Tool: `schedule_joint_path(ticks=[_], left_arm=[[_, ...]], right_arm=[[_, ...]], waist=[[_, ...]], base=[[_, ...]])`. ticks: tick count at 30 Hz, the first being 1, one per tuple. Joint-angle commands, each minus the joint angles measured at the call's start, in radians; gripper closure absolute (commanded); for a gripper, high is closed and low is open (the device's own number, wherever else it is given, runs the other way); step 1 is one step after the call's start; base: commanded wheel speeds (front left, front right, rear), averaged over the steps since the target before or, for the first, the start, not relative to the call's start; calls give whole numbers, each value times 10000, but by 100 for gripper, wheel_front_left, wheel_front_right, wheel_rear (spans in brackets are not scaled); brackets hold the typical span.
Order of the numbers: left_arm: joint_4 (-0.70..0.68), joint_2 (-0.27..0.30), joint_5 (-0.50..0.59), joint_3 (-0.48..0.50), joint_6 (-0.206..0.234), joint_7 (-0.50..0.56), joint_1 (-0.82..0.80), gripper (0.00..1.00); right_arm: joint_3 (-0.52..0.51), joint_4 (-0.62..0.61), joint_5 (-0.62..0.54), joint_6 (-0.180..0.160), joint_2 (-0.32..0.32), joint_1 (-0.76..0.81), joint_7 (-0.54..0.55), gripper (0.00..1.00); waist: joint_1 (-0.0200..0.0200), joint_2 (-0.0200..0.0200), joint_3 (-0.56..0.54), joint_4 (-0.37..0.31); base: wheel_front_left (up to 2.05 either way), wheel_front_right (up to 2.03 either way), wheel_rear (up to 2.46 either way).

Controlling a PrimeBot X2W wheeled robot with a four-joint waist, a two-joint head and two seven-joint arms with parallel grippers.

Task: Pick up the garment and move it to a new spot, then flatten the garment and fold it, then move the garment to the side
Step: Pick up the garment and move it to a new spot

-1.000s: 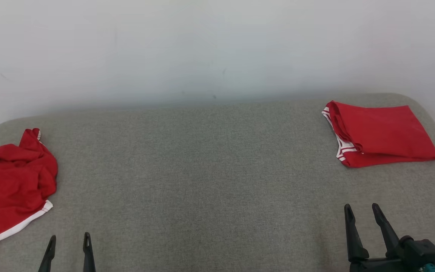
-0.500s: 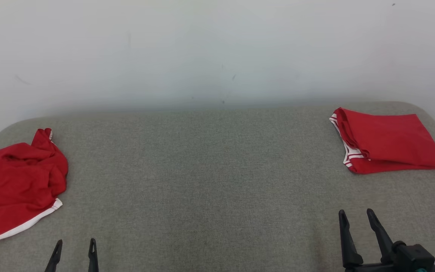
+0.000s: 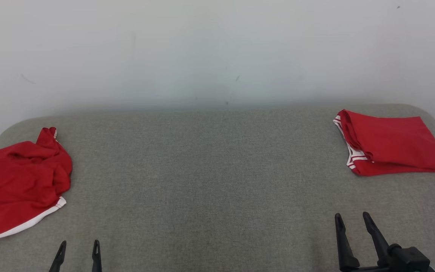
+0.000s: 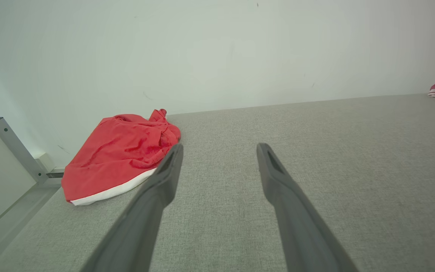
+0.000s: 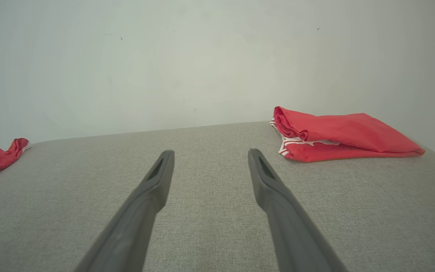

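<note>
A crumpled red garment with a white hem (image 3: 19,187) lies at the left end of the grey padded table (image 3: 210,173); the left wrist view has it (image 4: 121,151) ahead and to the left of the fingers. A second red garment (image 3: 389,141), folded, with white stripes at its edge, rests at the far right (image 5: 338,138). My left gripper (image 3: 79,245) is open at the lower left, empty, a little right of the crumpled garment. Open and empty too, my right gripper (image 3: 351,219) stands at the lower right, in front of the folded garment.
A white wall (image 3: 217,49) rises right behind the table. The table's corners are rounded at left and right. In the left wrist view a pale panel with a metal rail (image 4: 11,145) stands beyond the table's left end.
The head camera has shifted, so the whole picture slid right and down. Both grippers stay open and low; neither garment has moved on the table.
</note>
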Motion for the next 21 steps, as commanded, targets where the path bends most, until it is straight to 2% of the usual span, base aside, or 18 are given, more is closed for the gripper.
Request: schedule_joint_path(ticks=[1, 6, 11, 16, 21], left_arm=[[16, 53, 9, -8, 27, -31, 23, 0], [56, 54, -57, 14, 112, -32, 55, 0], [148, 91, -80, -23, 136, -32, -75, 0], [250, 181, -128, -23, 150, -32, -194, 0], [312, 286, -256, 118, 268, -24, -157, 0]], right_arm=[[1, 12, -105, -26, 57, 86, -48, 0], [-6, 22, -106, -26, 74, 126, -48, 0], [-22, 6, -65, -26, 119, 182, -47, 0], [-13, -15, -32, -26, 214, 233, -45, 0], [-33, 5, -40, -26, 299, 255, -47, 0]], waist=[[-1, 0, 0, 12], [-1, 0, 1, 106], [-1, 0, 19, 485], [-1, 0, 58, 1200], [-1, 0, 101, 2196]], base=[[0, 0, 0], [0, 0, 0], [0, 0, 0], [0, 0, 0], [0, 0, 0]])
